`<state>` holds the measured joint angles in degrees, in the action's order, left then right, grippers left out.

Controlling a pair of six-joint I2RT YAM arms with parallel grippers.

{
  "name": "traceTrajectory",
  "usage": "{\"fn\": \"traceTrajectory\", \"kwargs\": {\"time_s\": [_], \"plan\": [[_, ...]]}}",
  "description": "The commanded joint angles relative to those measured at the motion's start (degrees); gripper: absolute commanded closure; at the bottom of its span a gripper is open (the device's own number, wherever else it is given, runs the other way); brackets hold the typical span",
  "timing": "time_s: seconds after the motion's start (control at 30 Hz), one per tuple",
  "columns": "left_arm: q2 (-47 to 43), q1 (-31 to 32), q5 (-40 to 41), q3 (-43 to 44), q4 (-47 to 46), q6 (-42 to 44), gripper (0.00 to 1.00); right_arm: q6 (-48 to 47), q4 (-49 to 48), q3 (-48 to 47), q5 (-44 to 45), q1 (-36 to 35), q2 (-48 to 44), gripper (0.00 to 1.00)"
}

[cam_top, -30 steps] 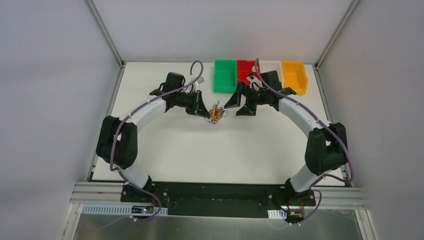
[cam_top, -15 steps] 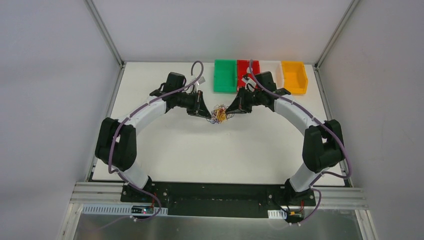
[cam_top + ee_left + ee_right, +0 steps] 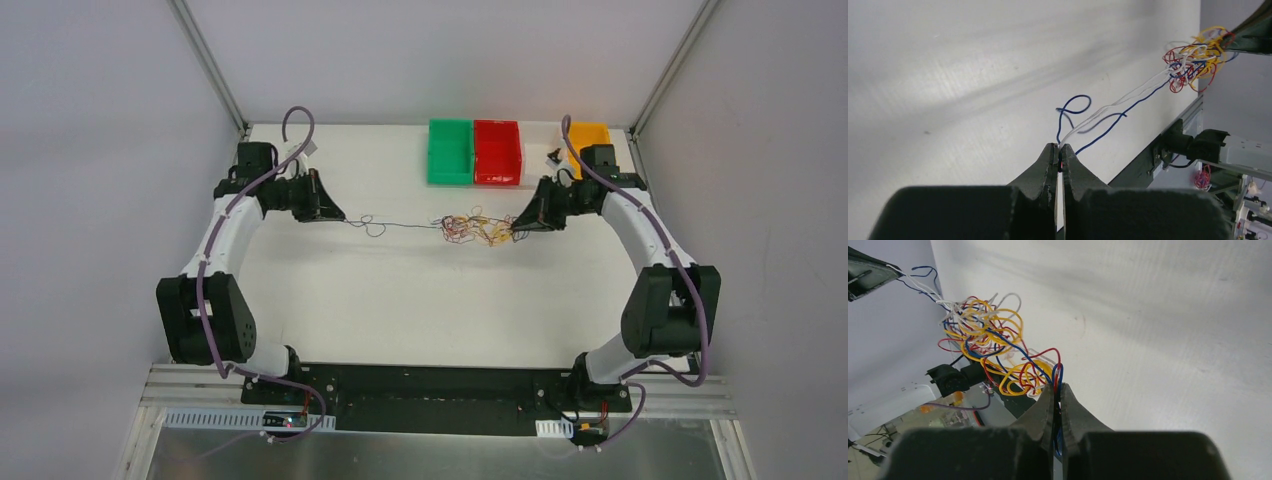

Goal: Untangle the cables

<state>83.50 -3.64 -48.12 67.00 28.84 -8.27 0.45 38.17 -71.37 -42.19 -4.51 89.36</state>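
Top external view: thin curly orange, red, blue & white cables (image 3: 470,228) are stretched across the white surface (image 3: 400,290), pinched betw. left claw (image 3: 339,217) & right claw (image 3: 516,228).

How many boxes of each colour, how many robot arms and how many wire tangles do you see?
Green box: 1
Red box: 1
White box: 1
Orange box: 1
Robot arms: 2, left arm and right arm
Wire tangle: 1
Total: 7

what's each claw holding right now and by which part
Both hold the cables. The left claw pinches blue and white strand ends trailing from the tangle; the right claw pinches red and blue loops at its opposite edge.
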Motion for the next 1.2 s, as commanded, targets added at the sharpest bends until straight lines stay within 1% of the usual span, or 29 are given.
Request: {"fn": "traceTrajectory", "kwargs": {"time_s": [0.0,0.2,0.33,0.43,0.53,0.63,0.7,0.77,0.8,0.87,0.9,0.93,0.97,1.0,1.03,1.07,1.1,1.17], "plan": [[-1.54,-6.82,6.08,-0.21,7.01,8.95,1.00,-12.20,10.46,-1.21,3.60,8.01,-1.70,1.00],[0.94,-13.80,11.39,0.45,8.50,14.17,1.00,-20.49,17.87,-4.53,4.89,17.60,1.61,1.00],[4.32,-17.57,13.01,2.37,9.50,15.93,1.00,-24.51,18.64,-4.66,6.10,21.14,2.45,1.00],[6.20,-17.89,14.43,3.32,9.74,16.64,1.00,-24.80,18.68,-4.53,6.22,22.26,2.91,1.00],[7.62,-17.83,13.89,3.49,9.79,15.81,1.00,-22.15,17.08,-4.01,4.05,22.28,2.80,1.00],[8.05,-17.21,10.33,3.21,9.82,15.31,1.00,-18.47,16.07,-4.23,0.74,20.69,2.46,1.00],[7.45,-15.31,6.98,2.78,9.83,15.64,1.00,-15.66,15.06,-4.35,-1.90,17.68,1.88,1.00],[6.83,-12.03,4.65,2.25,9.83,15.72,1.00,-12.29,12.95,-4.08,-4.10,13.27,1.25,1.00],[6.61,-9.42,4.24,2.01,9.83,15.71,1.00,-10.83,11.36,-3.94,-4.40,9.81,1.11,1.00],[7.07,-6.46,3.91,1.55,9.83,15.41,1.00,-8.40,7.91,-3.79,-3.66,5.26,1.76,1.00],[7.63,-5.79,3.78,1.52,9.85,14.86,0.93,-7.74,6.57,-4.08,-2.48,4.05,2.61,0.97],[8.55,-5.57,3.10,1.62,9.83,13.97,0.74,-7.68,6.27,-4.62,-1.47,2.86,3.70,0.81],[9.35,-5.44,2.20,2.03,9.88,12.96,0.55,-8.71,6.97,-5.49,-0.39,2.62,5.20,0.60],[9.76,-5.12,1.87,2.60,9.91,12.17,0.42,-10.29,9.16,-6.50,1.83,2.65,6.44,0.45],[9.72,-4.15,2.00,3.24,9.80,11.84,0.30,-11.80,10.40,-7.08,4.71,2.78,7.32,0.37],[9.44,-2.71,2.02,3.91,9.41,11.86,0.20,-12.61,11.05,-6.90,7.24,3.10,7.63,0.34],[8.89,-0.72,1.76,4.41,8.26,11.52,0.17,-12.71,11.13,-6.31,8.44,3.73,7.33,0.32],[8.90,4.01,1.46,5.27,4.72,9.09,0.17,-11.29,10.15,-3.63,9.29,4.28,5.86,0.30]]}}
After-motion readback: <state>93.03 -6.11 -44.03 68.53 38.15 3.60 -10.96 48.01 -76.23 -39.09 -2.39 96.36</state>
